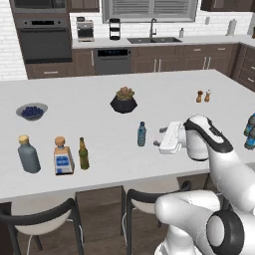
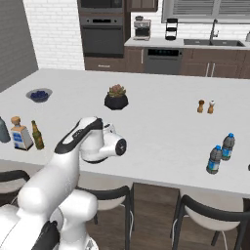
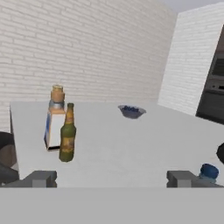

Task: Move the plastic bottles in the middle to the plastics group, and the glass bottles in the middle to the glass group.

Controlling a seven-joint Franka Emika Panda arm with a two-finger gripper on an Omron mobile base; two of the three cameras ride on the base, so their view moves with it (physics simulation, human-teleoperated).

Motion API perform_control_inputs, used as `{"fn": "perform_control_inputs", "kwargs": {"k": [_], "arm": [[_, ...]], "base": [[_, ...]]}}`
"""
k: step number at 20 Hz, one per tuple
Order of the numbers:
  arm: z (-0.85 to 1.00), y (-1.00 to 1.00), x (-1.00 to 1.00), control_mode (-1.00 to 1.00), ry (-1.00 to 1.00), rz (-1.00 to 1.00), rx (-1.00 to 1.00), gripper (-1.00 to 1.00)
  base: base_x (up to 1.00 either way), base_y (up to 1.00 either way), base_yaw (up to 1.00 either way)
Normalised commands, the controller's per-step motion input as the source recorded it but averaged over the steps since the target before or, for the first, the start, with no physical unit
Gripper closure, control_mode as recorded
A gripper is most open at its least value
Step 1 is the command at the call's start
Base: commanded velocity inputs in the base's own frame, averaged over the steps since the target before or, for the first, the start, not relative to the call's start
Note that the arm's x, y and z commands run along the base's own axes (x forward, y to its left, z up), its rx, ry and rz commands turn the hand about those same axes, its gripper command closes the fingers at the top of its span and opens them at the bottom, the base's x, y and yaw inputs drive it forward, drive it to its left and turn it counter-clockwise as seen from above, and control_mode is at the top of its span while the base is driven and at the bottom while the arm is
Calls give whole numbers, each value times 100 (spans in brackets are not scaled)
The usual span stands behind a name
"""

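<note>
Olive-green glass bottle stands beside the squarish clear bottle (glass group), apparently already sorted. The gripper, jaws apart and empty, sits just beside one blue-capped plastic bottle at mid-counter. The next move calls for closing on it and carrying it to the plastics group.

A white island fills the middle of the kitchen. Three dark chairs with pale seats tuck under its near edge, over a brown wood floor. Beyond the island, dark wood cabinets carry a sink under a shuttered window. Left of the sink stands a built-in oven against a white brick wall.
</note>
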Motion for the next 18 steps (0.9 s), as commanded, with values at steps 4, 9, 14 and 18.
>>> {"fn": "perform_control_inputs", "kwargs": {"k": [4, 9, 14, 18], "arm": [[0, -45, 47, -100, 3, 0, 0, -100], [-4, -27, 54, -100, 1, 4, 0, -100], [-7, -2, 51, -100, 0, 11, 1, -100], [-30, 3, 30, -100, 2, 12, 0, -100]], "base": [[0, 0, 0], [0, 0, 0], [0, 0, 0], [0, 0, 0]]}}
